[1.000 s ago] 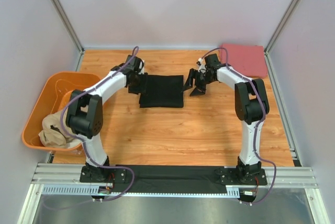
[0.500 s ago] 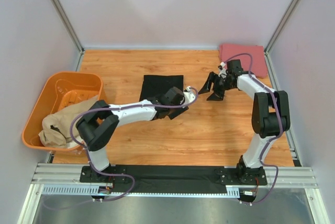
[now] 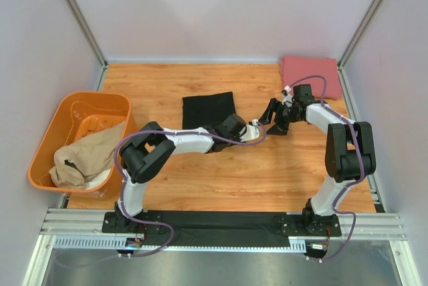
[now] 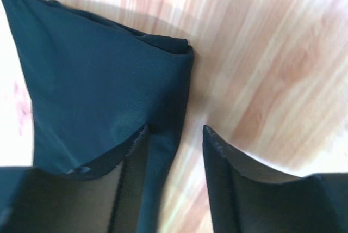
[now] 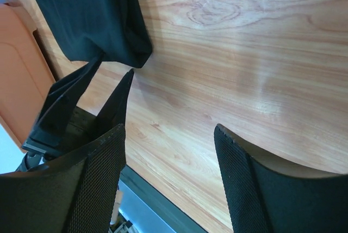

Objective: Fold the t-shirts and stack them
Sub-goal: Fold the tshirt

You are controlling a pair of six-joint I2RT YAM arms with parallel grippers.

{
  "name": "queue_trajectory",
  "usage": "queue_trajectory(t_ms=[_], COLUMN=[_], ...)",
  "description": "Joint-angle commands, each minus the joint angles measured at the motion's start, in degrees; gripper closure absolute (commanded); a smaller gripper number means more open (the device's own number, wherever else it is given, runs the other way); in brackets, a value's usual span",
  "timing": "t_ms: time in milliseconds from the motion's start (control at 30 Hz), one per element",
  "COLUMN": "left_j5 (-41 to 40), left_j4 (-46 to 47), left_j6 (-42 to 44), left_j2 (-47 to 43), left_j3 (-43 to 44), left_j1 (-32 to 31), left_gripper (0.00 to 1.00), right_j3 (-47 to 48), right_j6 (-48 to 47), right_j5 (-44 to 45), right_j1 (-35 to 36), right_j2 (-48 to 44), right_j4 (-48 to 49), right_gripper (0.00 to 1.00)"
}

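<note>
At left, the orange tub (image 3: 75, 108) is seen with the tan t-shirt (image 3: 83, 158) heaped in it. The pinkish-red t-shirt (image 3: 311, 76) is folded at upper right, the black t-shirt (image 3: 208, 109) at centre. The left gripper (image 4: 174, 133) is spread astride its lower-right corner; the right gripper (image 5: 169, 130) is held wide, empty.

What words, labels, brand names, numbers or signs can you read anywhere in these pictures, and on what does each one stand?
No text can be read in any view.
The folded black cloth t-shirt, the folded pinkish-red cloth t-shirt, the crumpled tan cloth t-shirt and the orange plastic tub show no print.
The wooden table top bears no marks either.
</note>
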Motion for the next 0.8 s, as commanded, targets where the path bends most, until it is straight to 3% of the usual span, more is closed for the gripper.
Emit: queue_trajectory(t_ms=[0,433,467,500,767], left_j5=[-0.71,-5.38,-5.20,-4.59,-1.78], left_j4=[0.97,4.14,4.31,4.31,2.83], left_j6=[2.34,1.20,0.76,0.41,-3.90], left_j2=[2.85,2.24,1.02,0.31,-8.03], left_j3=[2.05,1.09,0.47,0.21,-1.90], left_j1=[-0.60,-0.42,-0.33,-0.33,1.33], left_gripper=[0.51,1.00,1.00,1.00,1.00], right_j3=[-0.71,0.08,0.43,0.61,4.38], right_j6=[0.50,5.33,5.77,6.21,12.88], right_j5=[-1.68,-5.90,-6.60,-6.95,-12.32], right_j1=[-0.23,-0.15,-0.15,-0.15,2.40], right_j2=[-2.05,2.34,2.78,3.13,8.31], right_j4=[3.99,9.17,9.44,10.14,15.68], right_gripper=[0.31,0.29,0.26,0.02,0.00])
